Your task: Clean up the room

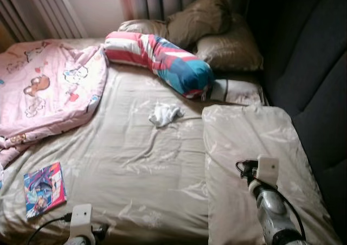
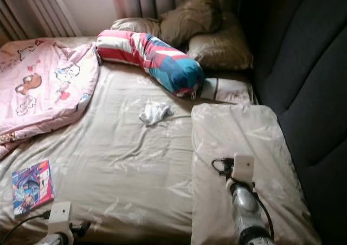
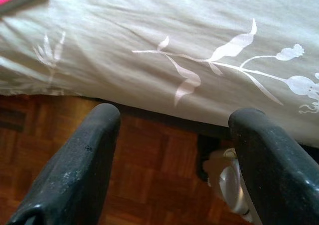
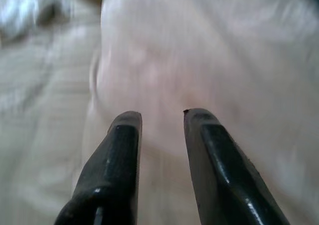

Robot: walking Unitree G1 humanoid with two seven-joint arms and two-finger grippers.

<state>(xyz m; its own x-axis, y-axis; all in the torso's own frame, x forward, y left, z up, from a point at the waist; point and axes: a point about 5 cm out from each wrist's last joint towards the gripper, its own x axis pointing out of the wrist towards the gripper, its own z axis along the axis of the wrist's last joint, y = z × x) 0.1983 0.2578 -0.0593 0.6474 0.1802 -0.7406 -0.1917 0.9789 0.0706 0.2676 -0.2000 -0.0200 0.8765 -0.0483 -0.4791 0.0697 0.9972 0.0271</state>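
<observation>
Left eye view: a bed [image 1: 135, 163] in a beige sheet is being looked down on. A small white cloth [image 1: 164, 114] is lying crumpled near the middle of the bed. A book [image 1: 44, 189] is lying by the near left corner. A pink quilt [image 1: 49, 85] is bunched along the left edge, and a striped bolster [image 1: 160, 60] and brown pillows [image 1: 211, 33] are lying at the head. A beige pillow [image 1: 255, 163] is lying along the right edge, with the right arm being held over its near end.

Right eye view: the same scene is being shown, the left arm low at the near edge close to the book.

Left wrist view: the left gripper [image 3: 172, 160] is being held wide open and empty above the wooden floor [image 3: 149, 155], just off the near edge of the bed.

Right wrist view: the right gripper [image 4: 159, 123] is being held with a narrow gap between its fingers, nothing in them, pointing at the beige pillow; this view is blurred.

The step in hand is judged to be an approach, with nothing yet being gripped. The next move probably calls for the right gripper to be widened and lowered onto the beige pillow, or for the book to be reached by the left.
</observation>
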